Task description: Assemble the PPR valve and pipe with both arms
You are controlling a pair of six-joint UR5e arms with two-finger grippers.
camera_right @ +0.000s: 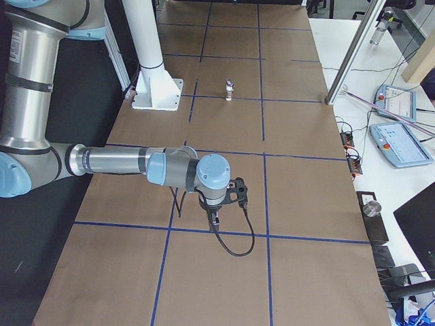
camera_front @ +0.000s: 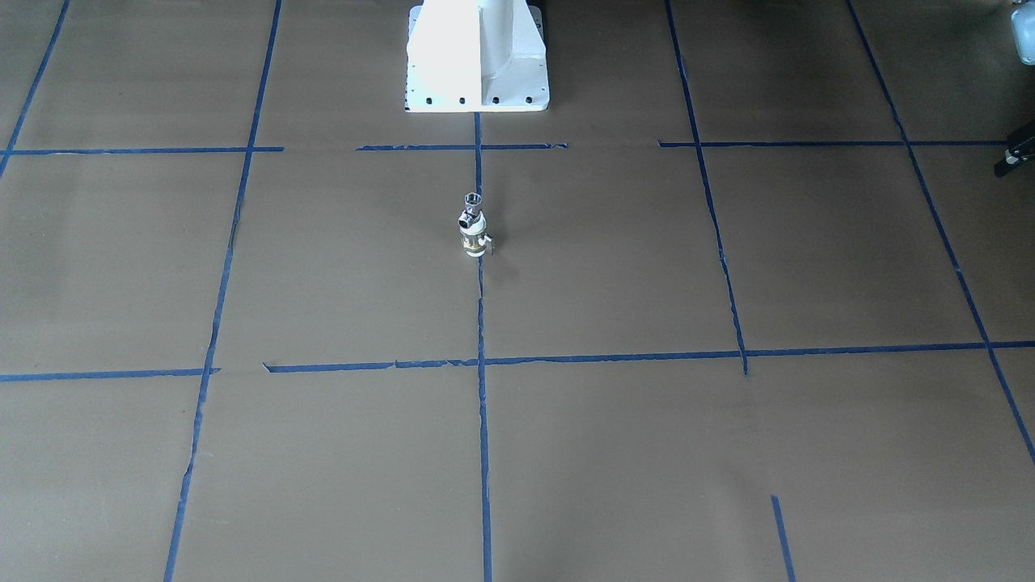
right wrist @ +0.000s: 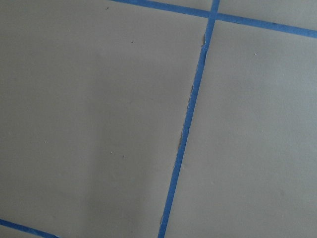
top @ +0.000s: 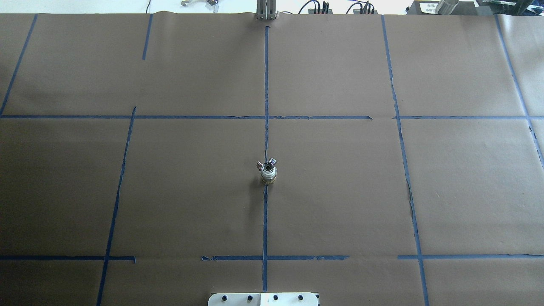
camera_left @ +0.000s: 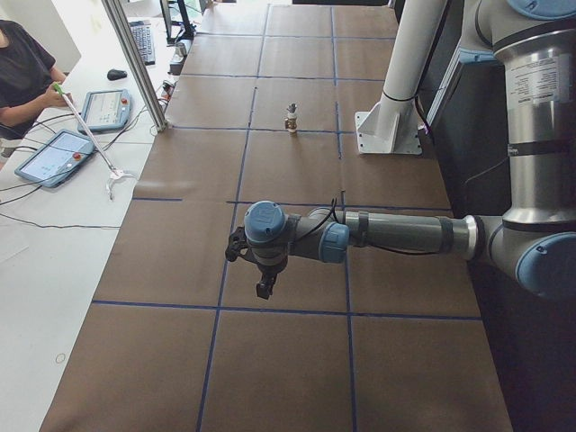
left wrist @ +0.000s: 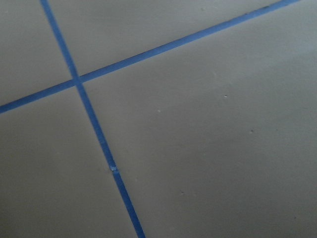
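The PPR valve (camera_front: 475, 239), white with a brass band, stands upright at the table's middle on the blue centre tape line. The chrome T-shaped pipe (camera_front: 472, 208) sits on top of it, joined to it. Both also show in the overhead view, valve (top: 268, 175) and pipe (top: 267, 163). My left gripper (camera_left: 264, 290) hangs well above the paper far from them, seen only in the exterior left view. My right gripper (camera_right: 215, 219) hangs likewise at the other end. I cannot tell if either is open. Both wrist views show only paper and tape.
The white pedestal base (camera_front: 477, 56) stands behind the parts. A metal post (camera_left: 135, 63), tablets (camera_left: 54, 155) and an operator (camera_left: 22, 67) are along the far table side. A black part (camera_front: 1015, 155) pokes in at the front view's right edge.
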